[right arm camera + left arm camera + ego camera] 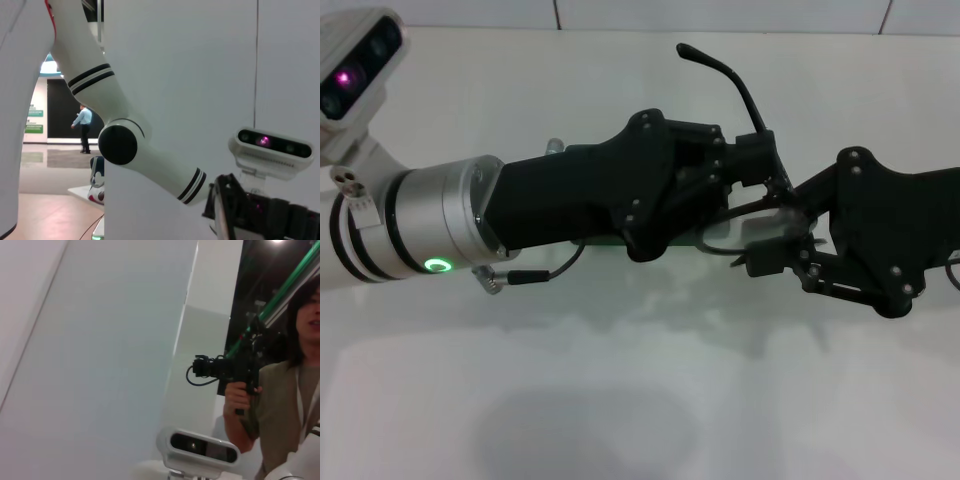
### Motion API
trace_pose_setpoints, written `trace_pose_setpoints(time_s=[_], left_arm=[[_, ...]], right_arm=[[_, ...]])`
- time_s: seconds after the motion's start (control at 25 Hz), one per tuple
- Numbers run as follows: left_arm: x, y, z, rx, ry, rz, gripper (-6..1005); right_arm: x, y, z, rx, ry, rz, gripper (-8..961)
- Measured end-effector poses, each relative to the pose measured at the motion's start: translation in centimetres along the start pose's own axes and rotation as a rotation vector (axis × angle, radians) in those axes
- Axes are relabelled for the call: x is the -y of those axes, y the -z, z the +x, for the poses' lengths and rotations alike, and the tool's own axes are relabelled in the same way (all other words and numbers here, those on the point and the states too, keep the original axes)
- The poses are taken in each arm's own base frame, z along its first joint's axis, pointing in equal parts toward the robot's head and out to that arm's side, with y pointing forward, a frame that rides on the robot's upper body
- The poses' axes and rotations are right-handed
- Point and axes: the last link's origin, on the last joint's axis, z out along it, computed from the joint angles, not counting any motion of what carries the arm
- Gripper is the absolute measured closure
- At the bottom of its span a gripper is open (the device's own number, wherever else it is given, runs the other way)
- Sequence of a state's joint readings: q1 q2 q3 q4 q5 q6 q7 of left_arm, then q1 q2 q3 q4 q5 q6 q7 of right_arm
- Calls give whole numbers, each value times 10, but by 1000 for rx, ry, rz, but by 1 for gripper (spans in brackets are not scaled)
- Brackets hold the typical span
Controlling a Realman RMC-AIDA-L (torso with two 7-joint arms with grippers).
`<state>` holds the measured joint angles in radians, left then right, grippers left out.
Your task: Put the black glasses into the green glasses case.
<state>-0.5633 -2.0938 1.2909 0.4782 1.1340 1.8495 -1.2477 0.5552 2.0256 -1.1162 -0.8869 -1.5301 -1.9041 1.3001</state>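
Head view shows two black grippers meeting over the white table (pixel 620 400), a little right of the middle of the frame. The left gripper (pixel 752 158) comes in from the left on a silver cuff with a lit green ring (pixel 438 265). A thin black cable (pixel 545 272) loops just under its body. The right gripper (pixel 782 250) comes in from the right edge, slightly lower. Their tips are very close together, and the bodies cover most of what lies between them. The left gripper is clenched, nearly shut; for the right one it cannot be told whether it is clenched or released.

The black glasses (pixel 725 75) are at this meeting point. One slim temple arm stands free, rising from the tip of the left gripper toward the upper middle of the frame and leaning left, with its curved end at the top. A thin piece of frame shows below, between the two grippers. The rest is hidden, so its long axis is not clear.

The green glasses case (pixel 608 242) is almost fully covered by the left gripper; only a narrow dark green edge shows under it, running left to right.

Left wrist view shows a person (pixel 295 390) holding a black camera rig (pixel 235 370).
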Motion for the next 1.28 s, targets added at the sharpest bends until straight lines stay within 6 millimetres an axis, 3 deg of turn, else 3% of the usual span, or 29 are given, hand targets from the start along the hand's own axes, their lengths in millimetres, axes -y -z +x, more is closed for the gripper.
trace_pose_setpoints(time_s=[0.36,0.6,0.76,0.88,1.0,1.16,1.28], left_arm=[[1,7,1,-58,-26,53,959],[17,34,6,-264,-78,309,958],[29,60,5,-360,-44,520,958],[30,68,2,-375,-5,562,958],[29,58,-5,-325,57,511,959],[23,21,-19,-188,117,330,959],[20,9,-18,-171,121,262,958]], right_arm=[[-1,1,2,14,-2,0,842],[-13,3,0,50,51,-53,841],[-28,3,-11,111,115,-175,840],[-32,2,-17,137,139,-228,840],[-32,0,-19,140,167,-243,839],[-21,-8,-22,141,190,-244,838],[-16,-11,-22,139,190,-245,838]])
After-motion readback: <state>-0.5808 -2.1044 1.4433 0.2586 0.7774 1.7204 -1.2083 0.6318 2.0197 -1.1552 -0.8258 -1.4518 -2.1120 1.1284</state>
